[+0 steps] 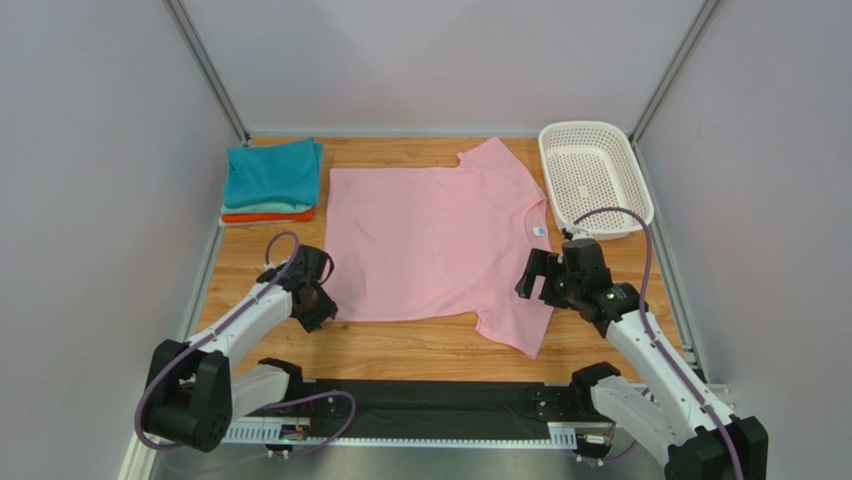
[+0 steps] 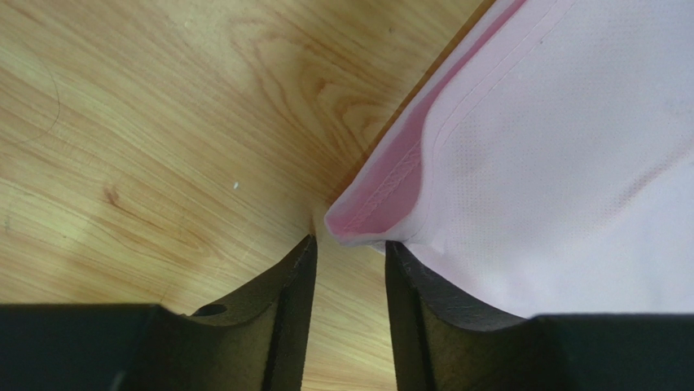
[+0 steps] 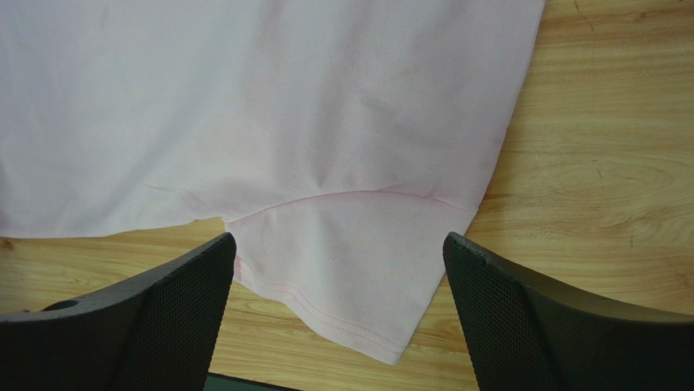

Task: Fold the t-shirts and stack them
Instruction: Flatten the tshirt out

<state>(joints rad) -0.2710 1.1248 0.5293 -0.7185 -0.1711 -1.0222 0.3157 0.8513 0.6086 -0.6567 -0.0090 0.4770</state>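
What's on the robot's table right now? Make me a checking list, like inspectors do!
Surface: wooden table, no spills seen.
Job's things: pink t-shirt spread flat and unfolded in the middle. Folded stack at the far left corner, teal on top, pale mint next, then orange, a whitish layer at the bottom.
Clutter: white basket at the far right.
Grippers: left gripper open a little, right at the shirt's hem corner. Right gripper open wide above the near sleeve.
Cables: purple cables loop from both arms, off the shirt.
Surroundings: grey walls with metal posts; nothing else seen.
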